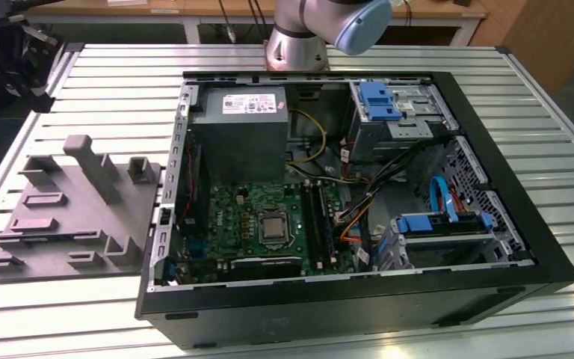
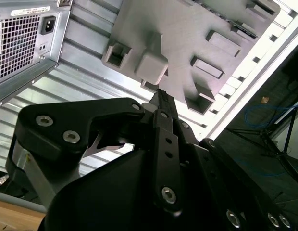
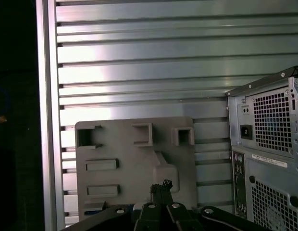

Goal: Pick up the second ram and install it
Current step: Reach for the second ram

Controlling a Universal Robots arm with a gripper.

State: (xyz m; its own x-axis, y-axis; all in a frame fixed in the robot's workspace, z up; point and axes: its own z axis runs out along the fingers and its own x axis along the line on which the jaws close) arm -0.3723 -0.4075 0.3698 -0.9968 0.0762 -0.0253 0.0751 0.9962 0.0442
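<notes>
Ram, as far as I can tell the dark strip lying in the grey fixture on the exterior view's left, sits apart from the gripper. The gripper hangs above that fixture, jaws seemingly closed on nothing. Picking cleanly calls for open jaws squared across the stick's thin edges. To the right stands the case.
</notes>
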